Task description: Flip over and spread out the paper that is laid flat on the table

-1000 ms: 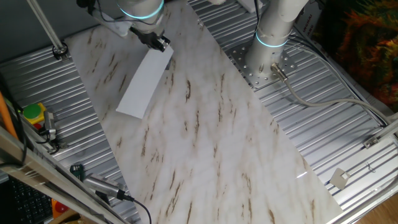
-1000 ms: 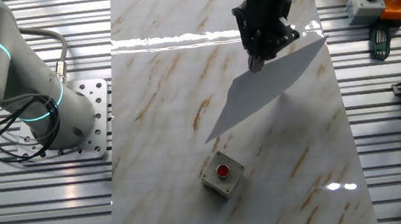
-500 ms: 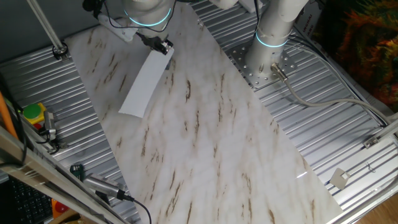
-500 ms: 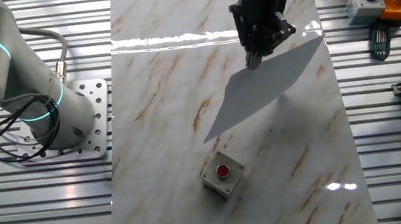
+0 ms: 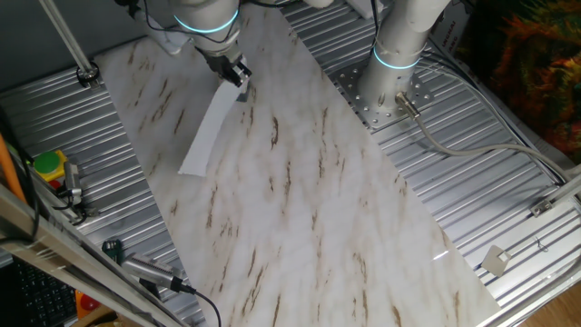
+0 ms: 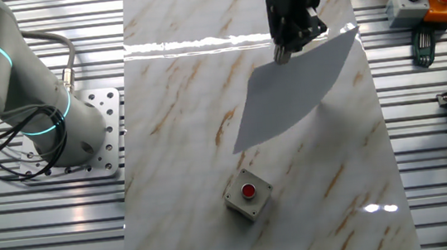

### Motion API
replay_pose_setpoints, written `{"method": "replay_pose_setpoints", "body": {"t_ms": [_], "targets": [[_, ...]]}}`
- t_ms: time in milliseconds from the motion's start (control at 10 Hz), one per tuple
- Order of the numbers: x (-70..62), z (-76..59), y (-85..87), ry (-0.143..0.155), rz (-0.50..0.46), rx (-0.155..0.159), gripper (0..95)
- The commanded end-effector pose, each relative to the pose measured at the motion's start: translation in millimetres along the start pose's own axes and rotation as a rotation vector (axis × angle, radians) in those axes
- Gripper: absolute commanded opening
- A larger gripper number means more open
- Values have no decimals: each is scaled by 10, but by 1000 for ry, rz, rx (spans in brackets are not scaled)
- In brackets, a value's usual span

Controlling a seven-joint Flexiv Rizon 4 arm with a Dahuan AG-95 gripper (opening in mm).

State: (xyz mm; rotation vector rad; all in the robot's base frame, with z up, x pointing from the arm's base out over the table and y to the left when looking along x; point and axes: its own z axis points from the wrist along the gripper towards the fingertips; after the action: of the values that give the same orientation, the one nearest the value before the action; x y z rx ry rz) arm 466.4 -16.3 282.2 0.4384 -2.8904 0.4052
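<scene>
The paper (image 6: pixel 295 88) is a plain white sheet held up off the marble-look table (image 6: pixel 180 104), tilted steeply so one fixed view shows it as a narrow strip (image 5: pixel 207 130). My gripper (image 6: pixel 281 54) is shut on the sheet's upper edge; it also shows in the one fixed view (image 5: pixel 238 76). The sheet's lower end hangs near the tabletop; I cannot tell whether it touches.
A small grey box with a red button (image 6: pixel 247 194) stands on the table close below the sheet. The arm's base (image 5: pixel 392 82) is bolted to the ribbed metal panel beside the table. Button boxes and tools (image 6: pixel 427 5) lie on the far right panel.
My gripper has turned the held edge a little, so the sheet, already held up and tilted, has turned somewhat. It looks narrower in one view and broader in the other.
</scene>
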Motion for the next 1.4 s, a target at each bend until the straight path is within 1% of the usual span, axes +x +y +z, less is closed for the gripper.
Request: {"method": "replay_pose_setpoints", "body": {"t_ms": [100,400,700,800,1100,1200,1400], "targets": [[10,-2,50,-9,46,-29,0],[27,38,57,-11,43,-27,0],[31,44,57,-8,41,-18,0],[36,43,57,-5,26,3,0],[87,38,36,-8,21,17,0],[93,39,25,-3,8,39,0],[97,50,-36,-4,-15,62,0]]}}
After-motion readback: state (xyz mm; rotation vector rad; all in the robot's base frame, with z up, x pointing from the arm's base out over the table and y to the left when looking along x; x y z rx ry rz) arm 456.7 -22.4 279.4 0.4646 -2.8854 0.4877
